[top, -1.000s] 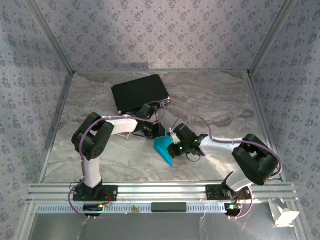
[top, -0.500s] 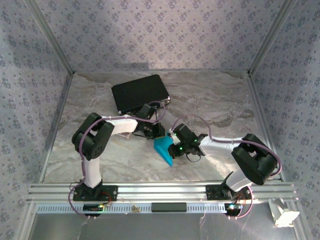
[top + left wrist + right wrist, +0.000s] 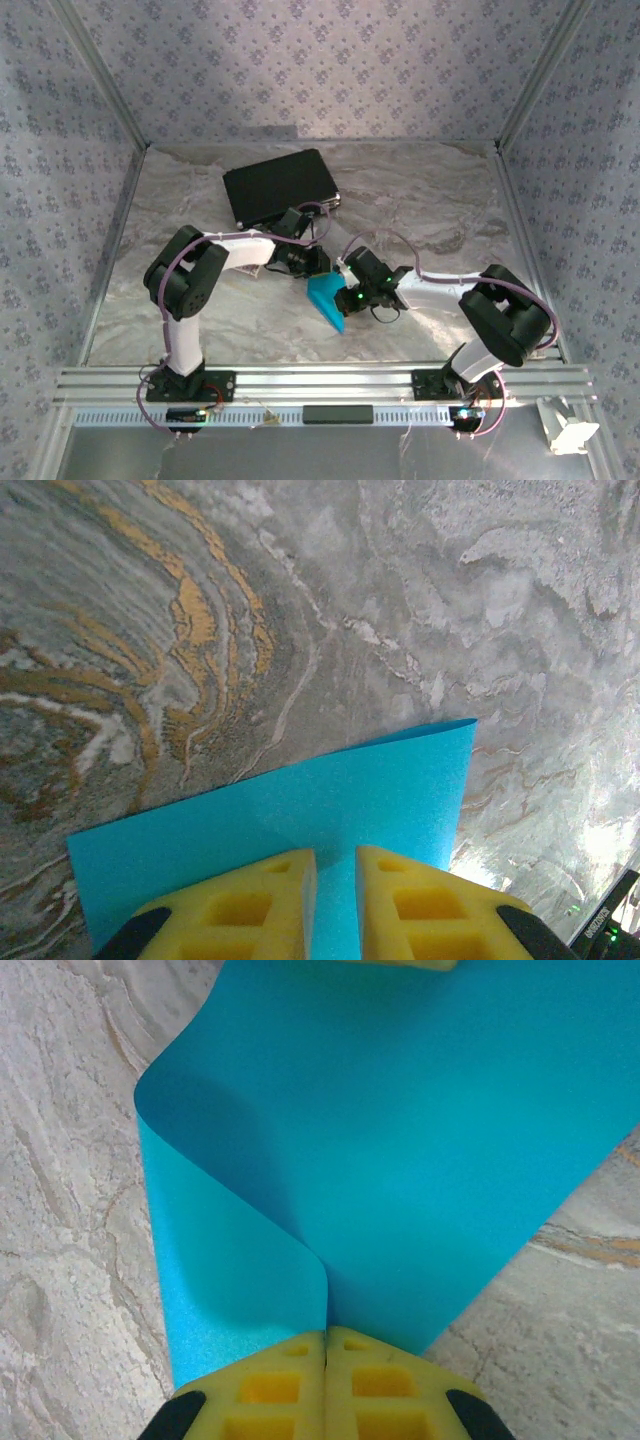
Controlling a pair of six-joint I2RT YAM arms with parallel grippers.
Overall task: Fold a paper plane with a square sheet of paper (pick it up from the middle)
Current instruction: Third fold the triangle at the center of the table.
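The square sheet of paper (image 3: 327,300), bright cyan-blue, is lifted and bent between the two grippers near the table's middle. My right gripper (image 3: 327,1332) is shut on a pinched fold of the sheet (image 3: 430,1110), which curls up on the left of the pinch. My left gripper (image 3: 335,855) rests over the sheet's (image 3: 300,800) opposite edge, its yellow fingers a narrow gap apart with blue paper showing between them. From above, the left gripper (image 3: 318,268) sits just behind the sheet and the right gripper (image 3: 347,297) at its right side. No dart shape shows.
A black case (image 3: 280,186) lies at the back of the marble-patterned table (image 3: 430,200), just behind the left arm's wrist. Patterned walls close in the back and both sides. The arm bases stand on the metal rail (image 3: 320,380) at the near edge.
The right arm has barely moved, still holding the pinched paper. The left arm has stayed put.
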